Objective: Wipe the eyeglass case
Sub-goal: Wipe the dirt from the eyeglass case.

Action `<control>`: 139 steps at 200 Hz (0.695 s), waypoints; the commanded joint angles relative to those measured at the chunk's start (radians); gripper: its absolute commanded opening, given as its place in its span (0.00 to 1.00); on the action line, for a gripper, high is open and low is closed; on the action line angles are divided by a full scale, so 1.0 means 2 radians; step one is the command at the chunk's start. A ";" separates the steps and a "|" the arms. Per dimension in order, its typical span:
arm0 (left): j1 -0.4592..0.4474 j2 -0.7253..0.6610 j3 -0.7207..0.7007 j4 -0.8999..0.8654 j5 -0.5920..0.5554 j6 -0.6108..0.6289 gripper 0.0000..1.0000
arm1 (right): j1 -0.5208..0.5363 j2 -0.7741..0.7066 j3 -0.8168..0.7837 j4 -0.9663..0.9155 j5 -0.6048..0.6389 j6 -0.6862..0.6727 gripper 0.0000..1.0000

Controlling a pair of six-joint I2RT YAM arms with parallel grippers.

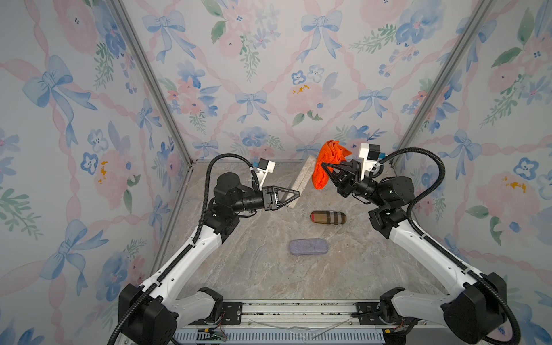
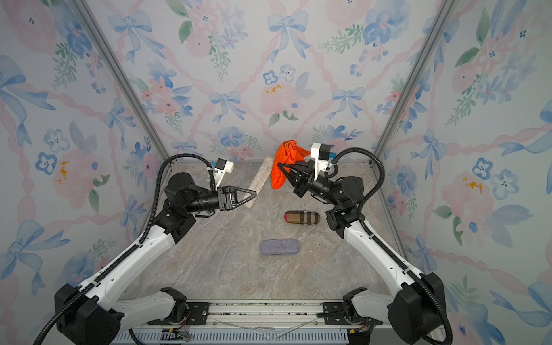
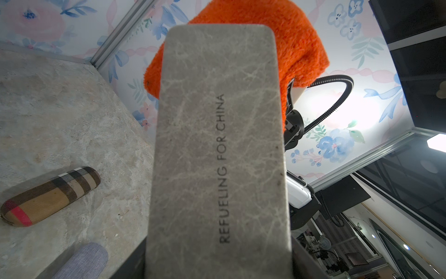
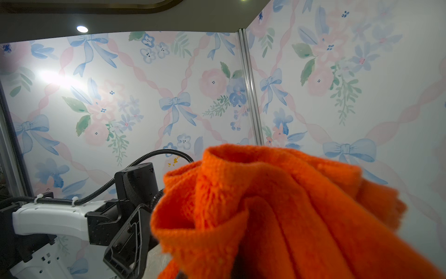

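- Left gripper (image 1: 295, 194): jaws clamped on one end of the grey eyeglass case (image 1: 305, 174), raised above the table (image 1: 254, 268).
- Case looks rigid, light, flat; end grip seems secure.
- Right gripper (image 1: 323, 164): jaws pinching soft orange cloth (image 1: 328, 152) beside its far end.

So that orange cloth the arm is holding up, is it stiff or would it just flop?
Probably floppy: the orange cloth hangs in loose folds from the right gripper pinching it. Likely light, since that small pinch carries all of it. Its fuzzy pile looks grippy rather than slippery.
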 commanded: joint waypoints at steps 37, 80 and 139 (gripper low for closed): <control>0.000 -0.006 0.017 0.062 0.050 0.003 0.24 | 0.115 -0.010 -0.078 -0.003 0.019 -0.003 0.00; 0.000 -0.011 0.008 0.077 0.054 -0.011 0.25 | 0.059 0.018 -0.039 0.007 0.007 -0.004 0.00; 0.000 -0.024 0.001 0.079 0.049 -0.014 0.25 | 0.000 0.090 0.004 0.155 -0.018 0.114 0.00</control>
